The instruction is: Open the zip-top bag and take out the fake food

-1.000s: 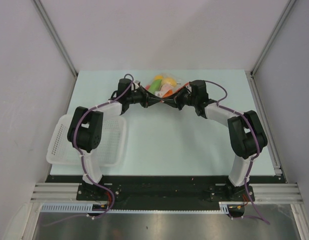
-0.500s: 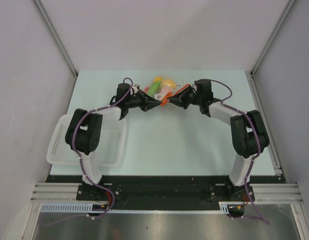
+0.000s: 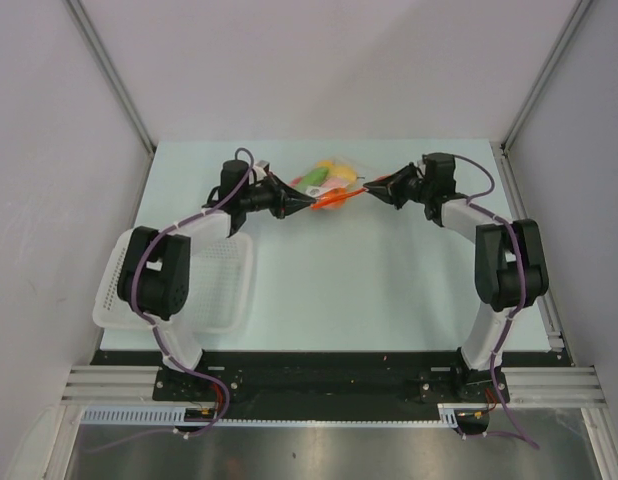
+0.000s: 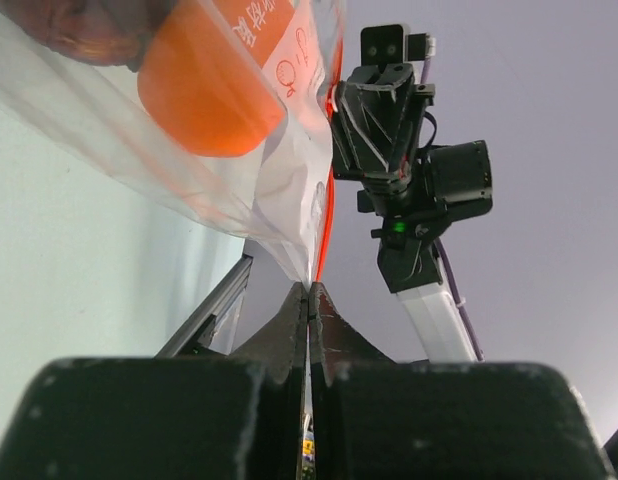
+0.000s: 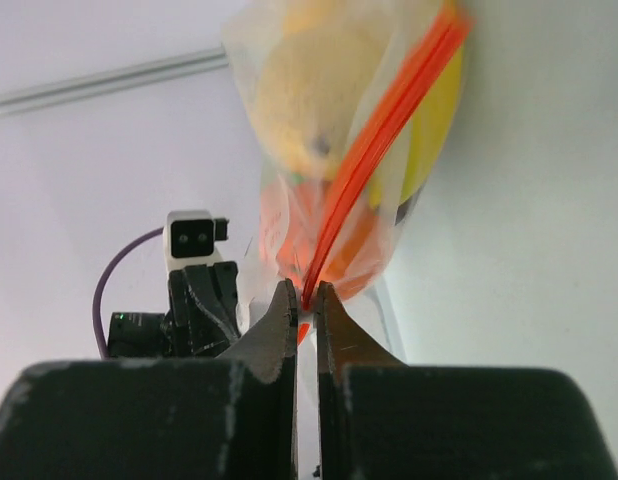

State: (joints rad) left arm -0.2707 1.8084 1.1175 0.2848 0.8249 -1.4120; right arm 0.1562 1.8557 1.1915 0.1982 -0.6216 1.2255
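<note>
The near and middle stretch of the table point(image 3: 359, 290) lies open between the two arms, wide enough to pass. At the far centre the zip-top bag point(image 3: 334, 185) spans from the left gripper point(image 3: 309, 203) to the right gripper point(image 3: 373, 187), both pinched on it, barring that line. A white mesh basket point(image 3: 224, 295) fills the near-left corner under the left elbow. Grey walls point(image 3: 319, 70) close in on three sides.

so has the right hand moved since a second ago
Yes: the right hand has swung right and slightly back, toward the pale green table's right edge.
</note>
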